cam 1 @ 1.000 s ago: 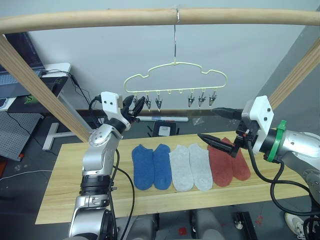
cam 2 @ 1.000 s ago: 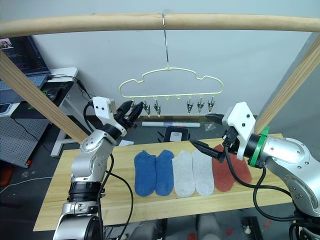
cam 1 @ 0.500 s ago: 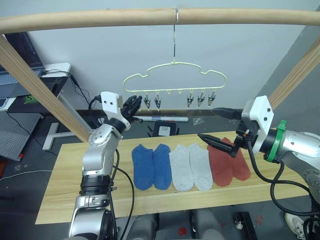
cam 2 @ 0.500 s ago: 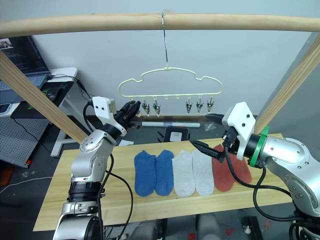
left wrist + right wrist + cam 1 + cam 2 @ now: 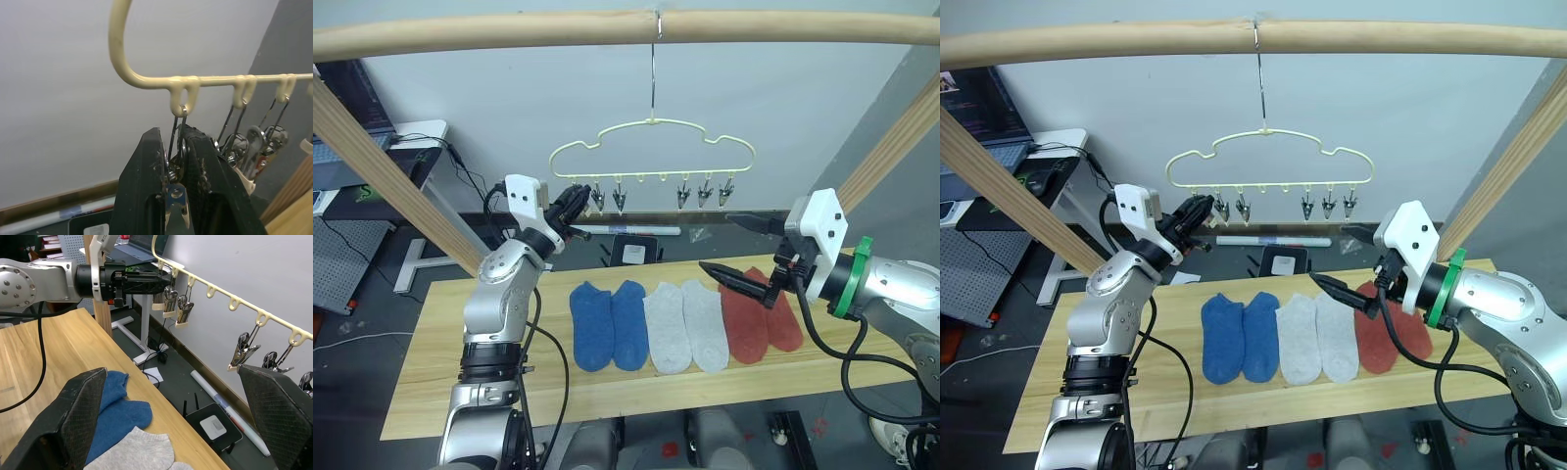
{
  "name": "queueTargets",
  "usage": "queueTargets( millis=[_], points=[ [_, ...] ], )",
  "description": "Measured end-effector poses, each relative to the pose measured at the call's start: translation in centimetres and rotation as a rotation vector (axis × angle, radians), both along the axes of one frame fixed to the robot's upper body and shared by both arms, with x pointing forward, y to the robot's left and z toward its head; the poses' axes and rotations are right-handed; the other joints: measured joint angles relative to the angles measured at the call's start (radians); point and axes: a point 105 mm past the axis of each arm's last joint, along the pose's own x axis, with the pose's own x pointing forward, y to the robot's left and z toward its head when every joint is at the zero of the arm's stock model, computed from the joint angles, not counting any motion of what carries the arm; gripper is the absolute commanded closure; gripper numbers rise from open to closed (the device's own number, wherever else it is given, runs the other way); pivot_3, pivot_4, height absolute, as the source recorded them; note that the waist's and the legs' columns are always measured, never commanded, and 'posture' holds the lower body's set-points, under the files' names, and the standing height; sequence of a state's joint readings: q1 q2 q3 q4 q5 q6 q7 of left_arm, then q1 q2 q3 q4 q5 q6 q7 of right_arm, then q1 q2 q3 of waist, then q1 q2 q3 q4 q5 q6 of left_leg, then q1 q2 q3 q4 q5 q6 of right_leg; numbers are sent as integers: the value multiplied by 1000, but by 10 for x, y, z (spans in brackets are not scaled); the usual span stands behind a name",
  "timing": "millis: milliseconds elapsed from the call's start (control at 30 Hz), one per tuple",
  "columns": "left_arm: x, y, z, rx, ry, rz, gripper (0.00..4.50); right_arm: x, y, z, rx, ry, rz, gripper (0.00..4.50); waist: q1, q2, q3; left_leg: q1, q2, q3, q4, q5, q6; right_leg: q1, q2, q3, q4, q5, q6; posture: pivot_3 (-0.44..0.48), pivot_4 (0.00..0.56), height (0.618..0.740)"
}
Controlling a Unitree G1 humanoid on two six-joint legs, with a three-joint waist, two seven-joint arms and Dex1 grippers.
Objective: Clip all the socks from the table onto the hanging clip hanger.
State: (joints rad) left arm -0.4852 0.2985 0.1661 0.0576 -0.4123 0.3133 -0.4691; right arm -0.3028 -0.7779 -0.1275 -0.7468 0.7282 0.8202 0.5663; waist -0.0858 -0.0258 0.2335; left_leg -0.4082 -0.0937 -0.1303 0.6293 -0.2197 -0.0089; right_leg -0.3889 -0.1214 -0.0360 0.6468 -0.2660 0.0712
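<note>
My left hand [image 5: 576, 202] is raised to the clip hanger [image 5: 653, 149], its two black fingers [image 5: 146, 196] pinched together on the leftmost clip [image 5: 174, 193] at the hanger's left end. The hanger itself hangs by its metal hook from the round wooden pole [image 5: 509, 35] above the table [image 5: 421, 372]. The other silver clips dangle along the hanger's lower wire, to the right of the one I grip.

My right hand [image 5: 741, 254] hovers a little higher, near the hanger's right end and over the rust red socks [image 5: 759, 315], its fingers spread wide apart and holding nothing.

All six socks lie flat in a row on the table beneath the hanger: two blue socks [image 5: 609, 324] on the left, two light grey socks [image 5: 685, 325] in the middle, the rust red pair on the right, each touching its neighbour.
</note>
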Motion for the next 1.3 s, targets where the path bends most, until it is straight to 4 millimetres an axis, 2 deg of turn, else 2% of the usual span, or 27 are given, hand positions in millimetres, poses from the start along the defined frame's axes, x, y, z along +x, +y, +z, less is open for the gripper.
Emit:
queueTargets(
  millis=[267, 633, 867, 1067, 1300],
  points=[
    [-4, 4, 7, -15, 15, -21, 4254, 0, 0, -6, -4, 17, -9, 0, 0, 0, 8, 0, 0, 0, 0, 0, 0, 0, 0, 0, 0, 0, 0, -271, 258, 740],
    [-15, 8, 9, -11, 45, -74, 4254, 7, -13, -18, -42, 21, -123, 0, 1, -1, 18, -1, 0, 0, 0, 0, 0, -1, 0, 0, 0, 0, 0, -256, 278, 740],
    [-21, 2, 9, -24, 73, -124, 4254, 19, -36, -42, -116, 67, -302, 0, 2, -2, 28, -1, 0, 0, 0, 0, 0, -1, 0, 1, 0, 0, 0, -246, 292, 740],
    [-25, -1, 11, -85, 127, -156, 4254, 28, -52, -50, -153, 60, -413, 0, 1, -2, 36, -1, 0, 0, 0, 0, 0, -1, 0, 1, 0, 0, 0, -238, 300, 740],
    [-31, 0, 17, -65, 128, -170, 4254, 35, -72, -79, -122, 154, -560, 0, 2, -3, 50, -1, 0, 0, 0, 0, 0, -2, 0, 1, 1, 0, 0, -218, 325, 740]
  ],
)
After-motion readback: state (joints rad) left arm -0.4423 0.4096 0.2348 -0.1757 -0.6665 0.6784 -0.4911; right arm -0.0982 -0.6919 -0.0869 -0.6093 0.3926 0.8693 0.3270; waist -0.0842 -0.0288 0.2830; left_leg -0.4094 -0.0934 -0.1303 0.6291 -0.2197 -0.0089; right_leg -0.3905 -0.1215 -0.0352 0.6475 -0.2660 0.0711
